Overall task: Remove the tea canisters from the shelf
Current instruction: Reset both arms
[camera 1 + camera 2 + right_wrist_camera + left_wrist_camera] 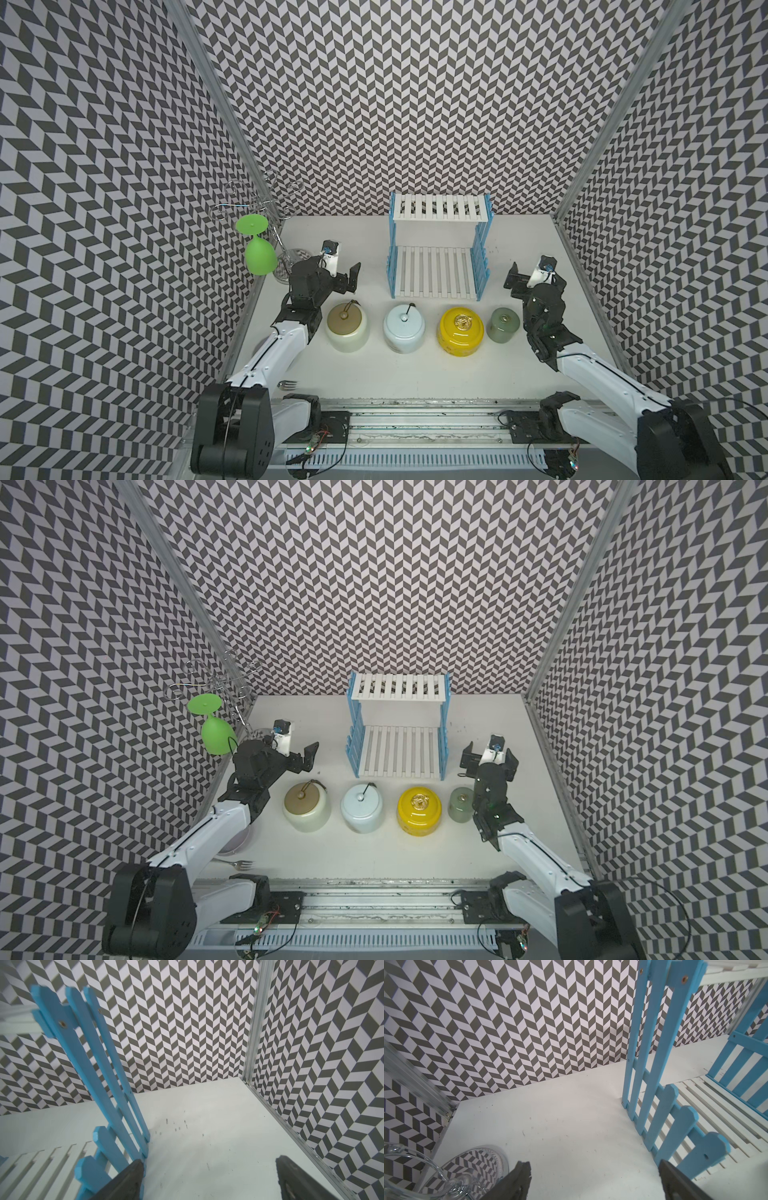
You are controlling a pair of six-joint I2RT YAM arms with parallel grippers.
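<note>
While the tea canisters [404, 328] stand in a row below the shelf [432, 270] at centre frame, left gripper [593, 1169] spread wide, right gripper [209, 1164] likewise, both holding nothing.

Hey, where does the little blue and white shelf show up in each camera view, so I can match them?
In a top view: the shelf stands near the centre, before the chevron back wall.
In a top view: the shelf, same central spot.
Left wrist: close up, its blue picket side and lower white slats.
Right wrist: close up, its other blue picket side.
Shared landmark: that chevron wall, behind it in all four.
</note>
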